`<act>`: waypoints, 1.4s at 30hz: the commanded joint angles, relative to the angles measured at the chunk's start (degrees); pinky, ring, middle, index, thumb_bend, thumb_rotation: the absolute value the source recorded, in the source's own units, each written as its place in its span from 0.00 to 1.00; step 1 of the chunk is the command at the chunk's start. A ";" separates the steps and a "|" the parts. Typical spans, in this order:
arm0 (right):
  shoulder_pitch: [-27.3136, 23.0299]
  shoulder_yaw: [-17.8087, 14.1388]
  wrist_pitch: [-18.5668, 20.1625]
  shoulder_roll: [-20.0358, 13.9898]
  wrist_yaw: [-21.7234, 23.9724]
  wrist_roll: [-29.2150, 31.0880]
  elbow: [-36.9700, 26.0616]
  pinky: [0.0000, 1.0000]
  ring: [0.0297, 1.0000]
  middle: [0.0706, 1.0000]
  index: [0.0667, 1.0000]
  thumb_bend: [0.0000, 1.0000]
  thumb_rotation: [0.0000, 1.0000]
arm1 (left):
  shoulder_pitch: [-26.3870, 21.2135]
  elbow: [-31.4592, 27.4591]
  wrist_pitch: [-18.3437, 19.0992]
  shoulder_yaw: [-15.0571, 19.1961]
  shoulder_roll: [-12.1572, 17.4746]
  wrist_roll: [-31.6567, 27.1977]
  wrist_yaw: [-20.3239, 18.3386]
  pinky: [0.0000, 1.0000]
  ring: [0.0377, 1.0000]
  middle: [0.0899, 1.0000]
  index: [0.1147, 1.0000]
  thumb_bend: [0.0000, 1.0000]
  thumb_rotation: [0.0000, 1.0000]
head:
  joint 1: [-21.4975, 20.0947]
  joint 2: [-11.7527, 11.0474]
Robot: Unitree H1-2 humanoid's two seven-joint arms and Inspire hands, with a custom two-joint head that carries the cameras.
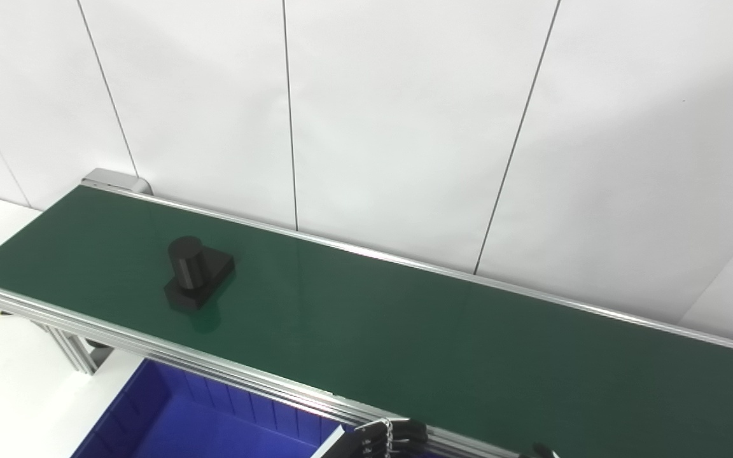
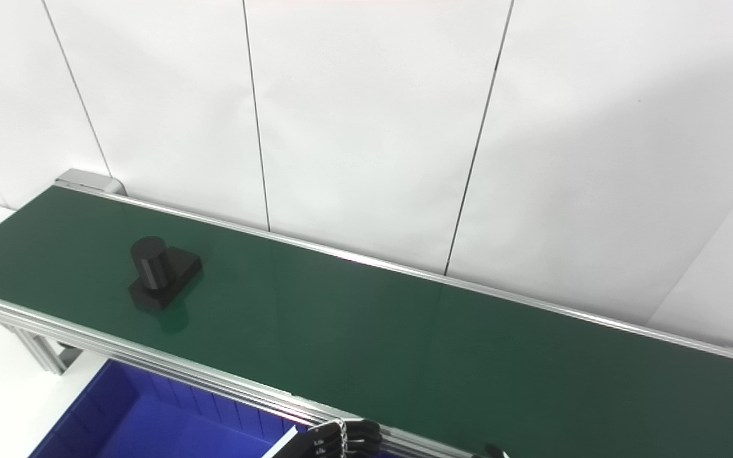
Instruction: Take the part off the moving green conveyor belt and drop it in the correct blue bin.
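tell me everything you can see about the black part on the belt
The black part is matte black all over, plastic by its look: a short upright cylinder standing on a flat, roughly rectangular base plate. It sits base-down on the green conveyor belt, toward its left end and nearer the front rail. A faint reflection shows beneath it. Only the belt touches it; no hand is near.

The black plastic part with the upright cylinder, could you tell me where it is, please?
The black part sits on the green conveyor belt, left in both views, beyond the blue bin.

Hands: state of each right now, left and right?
Left hand: only the fingertips show at the bottom edge, holding nothing visible; open or shut cannot be told.
Right hand: a bare sliver at the bottom edge; cannot be told.
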 commanded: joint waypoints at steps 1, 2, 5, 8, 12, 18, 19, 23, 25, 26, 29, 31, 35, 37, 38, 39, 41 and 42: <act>-0.01 -0.74 -3.63 -0.45 0.32 1.25 -2.59 0.71 0.78 0.81 0.89 0.63 0.57 | -1.09 -1.07 -2.42 -0.39 -0.80 0.85 0.64 0.73 0.75 0.75 0.73 1.00 0.18 | 0.28 0.09; 0.07 -0.89 -3.63 -0.55 0.40 1.54 -2.86 0.71 0.78 0.81 0.89 0.63 0.57 | -1.10 -1.09 -2.40 -0.42 -0.90 0.96 0.70 0.72 0.75 0.75 0.73 1.00 0.17 | 0.50 0.12; 0.93 -1.51 -3.23 -0.80 0.23 1.98 -5.82 0.71 0.78 0.80 0.89 0.63 0.58 | -1.07 -1.13 -2.36 -0.47 -1.12 1.51 1.01 0.73 0.74 0.75 0.72 1.00 0.18 | 1.05 0.18; 1.48 -1.80 -3.20 -1.20 0.57 2.53 -8.89 0.70 0.78 0.80 0.89 0.64 0.59 | -1.02 -1.24 -2.33 -0.43 -1.29 1.52 1.00 0.72 0.74 0.75 0.73 1.00 0.18 | 1.29 0.25; 1.71 -2.01 -2.26 -1.72 0.90 3.74 -13.16 0.70 0.78 0.80 0.89 0.64 0.58 | -1.00 -1.35 -2.12 -0.33 -1.44 1.66 1.03 0.72 0.74 0.76 0.73 1.00 0.18 | 1.43 0.34; -0.10 -2.92 -1.78 -2.56 0.88 4.24 -19.59 0.65 0.76 0.78 0.88 0.66 0.58 | -1.32 -0.82 -2.06 -0.06 -1.79 1.73 1.18 0.72 0.74 0.75 0.72 1.00 0.17 | 1.67 0.37; -0.60 -3.05 -1.50 -2.73 0.95 4.26 -20.62 0.65 0.75 0.78 0.88 0.66 0.59 | -1.39 -0.72 -2.16 -0.07 -1.79 1.70 1.10 0.72 0.74 0.75 0.72 1.00 0.17 | 1.67 0.37; -2.33 -3.51 2.33 -3.20 0.92 3.66 -25.28 0.65 0.73 0.77 0.87 0.70 0.60 | -1.63 -0.35 -2.47 -0.06 -1.87 1.75 1.02 0.72 0.74 0.76 0.72 1.00 0.17 | 1.88 0.18; -3.42 -3.56 4.29 -3.50 1.20 4.18 -27.06 0.66 0.73 0.78 0.87 0.72 0.60 | -1.71 -0.28 -2.49 -0.06 -1.90 1.91 1.17 0.71 0.74 0.75 0.72 1.00 0.17 | 1.98 0.29; -4.04 -3.59 4.83 -3.67 1.33 4.10 -27.61 0.65 0.73 0.77 0.87 0.72 0.58 | -1.76 -0.22 -2.53 -0.07 -1.89 1.94 1.19 0.71 0.74 0.75 0.72 1.00 0.18 | 2.04 0.30; -5.89 -3.77 6.95 -4.01 1.55 3.40 -29.15 0.64 0.71 0.77 0.86 0.74 0.57 | -1.92 -0.06 -2.73 -0.06 -1.90 1.81 1.01 0.71 0.74 0.75 0.72 1.00 0.17 | 2.16 0.41; -7.39 -3.76 8.23 -4.20 1.75 3.22 -29.76 0.62 0.71 0.77 0.86 0.75 0.57 | -1.97 -0.02 -2.65 -0.04 -1.94 1.56 0.91 0.71 0.74 0.75 0.72 1.00 0.16 | 2.33 0.48; -10.42 -3.58 10.35 -4.54 2.22 1.87 -29.58 0.62 0.75 0.79 0.87 0.78 0.60 | -2.06 -0.10 -2.39 -0.08 -1.99 1.67 1.05 0.70 0.74 0.75 0.72 1.00 0.15 | 2.63 0.66; -12.02 -3.39 10.87 -4.58 2.61 1.28 -28.69 0.64 0.76 0.79 0.87 0.78 0.62 | -2.09 -0.06 -2.41 -0.09 -2.00 1.74 1.11 0.70 0.74 0.75 0.72 1.00 0.15 | 2.63 0.64; -12.86 -3.20 11.25 -4.69 2.84 0.74 -28.28 0.65 0.76 0.80 0.87 0.78 0.63 | -2.11 0.00 -2.45 -0.10 -2.00 1.81 1.14 0.71 0.74 0.75 0.72 1.00 0.15 | 2.72 0.58; -13.41 -3.07 11.53 -4.76 2.99 0.34 -28.02 0.65 0.76 0.80 0.87 0.77 0.63 | -2.13 0.04 -2.47 -0.11 -2.00 1.87 1.17 0.71 0.74 0.75 0.72 1.00 0.16 | 2.72 0.58; -14.61 -2.66 12.07 -4.96 3.21 -0.92 -27.34 0.66 0.77 0.81 0.88 0.77 0.65 | -2.14 0.01 -2.25 -0.11 -2.05 1.79 1.21 0.71 0.74 0.75 0.72 1.00 0.16 | 2.74 0.59; -15.33 -2.40 12.80 -4.88 3.20 -1.72 -27.07 0.67 0.78 0.81 0.88 0.77 0.66 | -2.14 0.01 -2.17 -0.11 -2.04 1.77 1.22 0.71 0.74 0.75 0.72 1.00 0.16 | 2.72 0.62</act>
